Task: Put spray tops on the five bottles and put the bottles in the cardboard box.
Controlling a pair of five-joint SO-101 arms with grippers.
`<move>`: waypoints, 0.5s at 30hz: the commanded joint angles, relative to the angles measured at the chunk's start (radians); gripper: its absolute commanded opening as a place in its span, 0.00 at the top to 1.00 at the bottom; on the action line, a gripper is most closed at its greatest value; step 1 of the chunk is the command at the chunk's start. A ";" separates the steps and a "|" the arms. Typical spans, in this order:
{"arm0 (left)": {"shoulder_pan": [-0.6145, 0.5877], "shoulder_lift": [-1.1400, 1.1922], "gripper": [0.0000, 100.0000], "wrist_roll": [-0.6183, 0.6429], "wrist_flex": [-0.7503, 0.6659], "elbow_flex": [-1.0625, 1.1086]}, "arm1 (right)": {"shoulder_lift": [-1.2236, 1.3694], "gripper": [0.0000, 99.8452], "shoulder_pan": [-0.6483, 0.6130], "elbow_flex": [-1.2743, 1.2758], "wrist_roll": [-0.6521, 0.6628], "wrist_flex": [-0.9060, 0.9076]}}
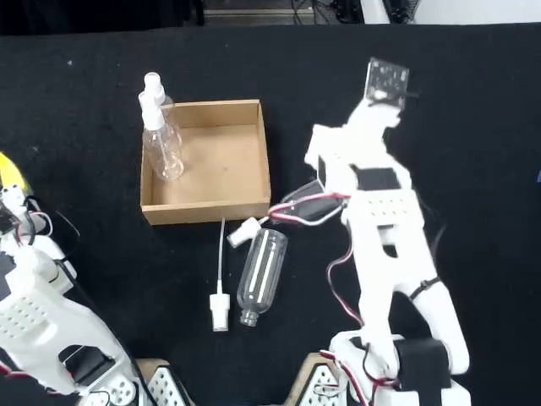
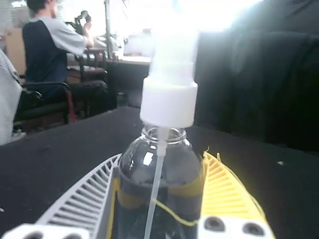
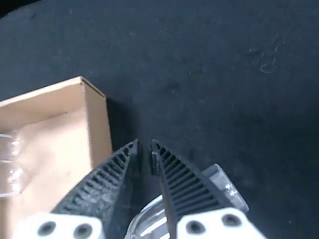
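My left gripper is shut on a clear bottle, white and yellow fingers on either side, with a white spray top sitting on its neck and its tube hanging inside. In the high view this arm is at the lower left, its yellow finger at the table's left edge. My right gripper hangs shut beside the cardboard box, above a lying capped bottle. Two capped bottles stand in the box. An uncapped bottle and a loose spray top lie in front of the box.
The right arm stands over the table's right half. Black cloth covers the table, with open room behind the box and to the far right. The box's right half holds nothing.
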 commanded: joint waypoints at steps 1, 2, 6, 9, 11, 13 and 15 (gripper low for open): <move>0.027 -0.029 0.97 -0.002 0.054 -0.004 | -0.058 0.99 0.018 0.067 0.002 -0.147; 0.025 -0.014 0.97 -0.005 0.060 -0.004 | -0.058 0.99 0.018 0.081 0.002 -0.164; 0.022 0.041 0.97 -0.008 0.057 -0.004 | -0.058 0.99 0.015 0.107 0.002 -0.189; 0.024 0.064 0.97 -0.009 0.057 -0.004 | -0.058 0.99 0.017 0.107 0.002 -0.187; 0.024 0.071 0.97 -0.009 0.057 -0.004 | -0.058 0.99 0.017 0.108 0.002 -0.187; 0.022 0.071 0.95 -0.009 0.057 -0.004 | -0.058 0.99 0.017 0.108 0.002 -0.187; 0.021 0.069 0.90 -0.006 0.057 -0.004 | -0.058 0.99 0.017 0.108 0.002 -0.187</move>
